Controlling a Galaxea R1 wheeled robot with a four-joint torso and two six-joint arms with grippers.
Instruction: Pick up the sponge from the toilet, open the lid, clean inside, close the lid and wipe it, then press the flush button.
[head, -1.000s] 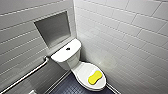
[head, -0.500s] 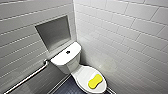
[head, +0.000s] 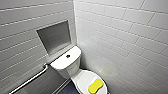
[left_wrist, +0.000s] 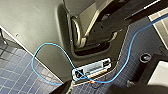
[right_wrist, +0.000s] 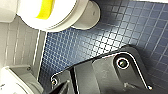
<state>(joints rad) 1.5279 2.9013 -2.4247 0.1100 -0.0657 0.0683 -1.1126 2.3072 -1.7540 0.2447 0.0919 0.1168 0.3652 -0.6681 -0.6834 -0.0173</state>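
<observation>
The white toilet (head: 67, 63) stands in the corner of the tiled room, its boxy tank against the back wall. On the tank's flat top sits a dark round flush button (head: 68, 56). The oval lid (head: 82, 80) is down. The yellow sponge (head: 95, 85) lies on the lid, toward its front. In the right wrist view the sponge (right_wrist: 46, 8) rests on the lid above the white bowl (right_wrist: 82, 15). Nothing is held in either gripper.
A metal grab rail (head: 30, 80) runs along the left wall below a recessed niche (head: 53, 37). White tiled walls close in on the left and right. The floor (right_wrist: 105, 37) is dark blue mosaic tile. A blue cable (left_wrist: 45, 50) loops over the robot's body.
The whole head picture has shifted, so the camera has moved: toilet and sponge now sit lower in it. The sponge stays on the lid.
</observation>
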